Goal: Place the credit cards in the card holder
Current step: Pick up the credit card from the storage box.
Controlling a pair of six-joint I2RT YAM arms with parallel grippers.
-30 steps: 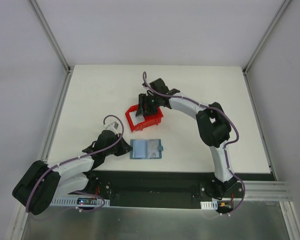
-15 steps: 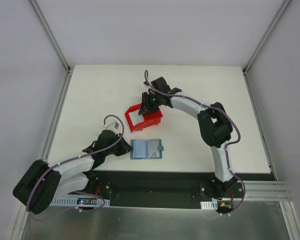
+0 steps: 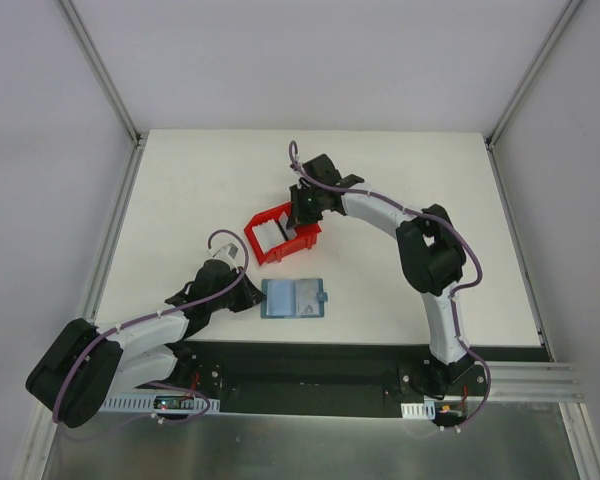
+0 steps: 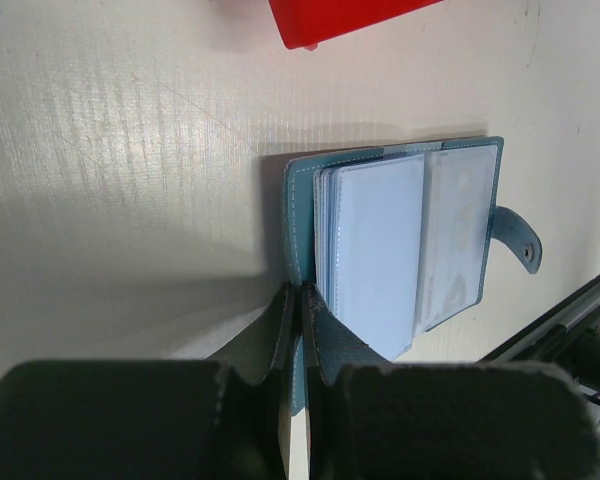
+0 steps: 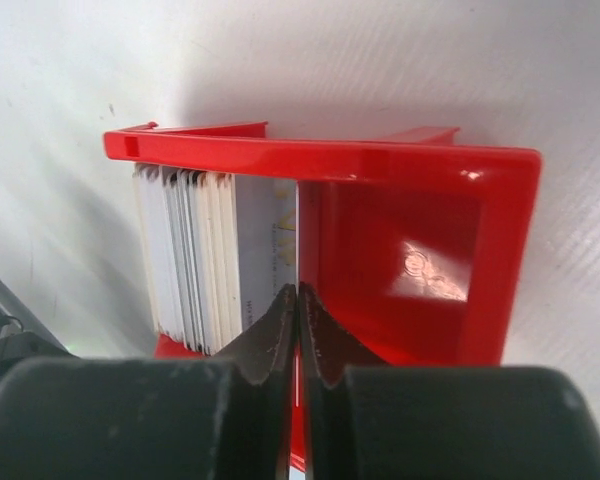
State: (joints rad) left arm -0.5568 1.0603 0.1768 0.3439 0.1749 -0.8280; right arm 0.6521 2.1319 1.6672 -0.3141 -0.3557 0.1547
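Observation:
The teal card holder (image 3: pixel 292 298) lies open on the table, its pale blue pockets (image 4: pixel 380 245) facing up. My left gripper (image 3: pixel 252 297) (image 4: pixel 300 291) is shut on the holder's left cover edge. A stack of white credit cards (image 3: pixel 270 232) (image 5: pixel 190 250) stands on edge in the left part of the red bin (image 3: pixel 298 240) (image 5: pixel 420 250). Inside that bin, my right gripper (image 3: pixel 300 218) (image 5: pixel 298 291) is shut on the rightmost credit card, whose thin edge shows between the fingertips.
One corner of the red bin (image 4: pixel 340 15) shows at the top of the left wrist view, a short way beyond the holder. The black base rail (image 3: pixel 330 365) runs along the near table edge, close in front of the holder.
My right gripper has closed from half open onto a card in the bin. The bin has shifted and turned a little to the left. The left arm and card holder have not moved.

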